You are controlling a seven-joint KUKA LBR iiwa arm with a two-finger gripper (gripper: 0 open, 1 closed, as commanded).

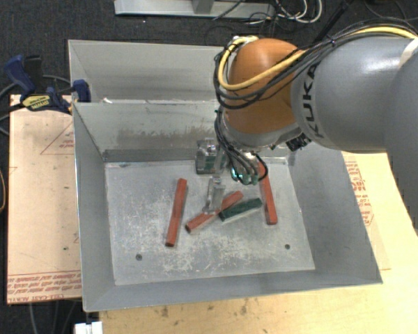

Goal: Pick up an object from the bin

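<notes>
As the grey metal bin [90,186] is read from its left side, a long red-brown stick [175,213] is met first. It lies alone, nearly upright in the view, and well apart from the end effector [214,195]. Next comes a shorter red-brown stick [200,222], slanted up to the right, with its upper end just below the end effector. This stick is judged the nearest candidate. Whether the end effector is released or clenched cannot be told, and nothing is seen grasped in it. Just to its right, a dark green bar [240,209] is laid slantwise against another red-brown piece [231,200], and a further red-brown stick [268,202] is set beyond them.
</notes>
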